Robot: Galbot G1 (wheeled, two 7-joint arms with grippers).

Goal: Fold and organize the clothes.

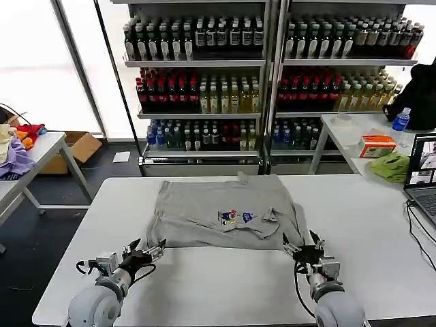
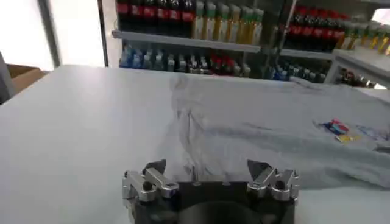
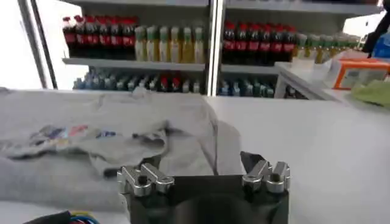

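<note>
While both sets of jaws stood spread wide with nothing gripped between them, the left gripper (image 1: pixel 148 249) sat low over the white table (image 1: pixel 225 286), just off the near left corner of the light grey T-shirt (image 1: pixel 204 211). In its wrist view the left gripper (image 2: pixel 210 173) faced the shirt's (image 2: pixel 274 134) hem, the fingertips (image 2: pixel 155 168) close to the cloth, though contact could not be made out. The right gripper (image 1: pixel 306 246) rested at the shirt's near right corner, by the rumpled sleeve; its own camera showed the right gripper (image 3: pixel 204 176) with the grey fabric (image 3: pixel 109 140) bunched just ahead of the fingers (image 3: pixel 253 161). The T-shirt lay spread in the middle of the table, hem toward the robot, collar toward the far edge, and its small multicoloured chest print (image 1: pixel 236 216) faced up. Beyond the table stood shelves of bottled drinks (image 1: pixel 204 82), and a lime-green cloth (image 1: pixel 391 166) lay on a side table to the right.
</note>
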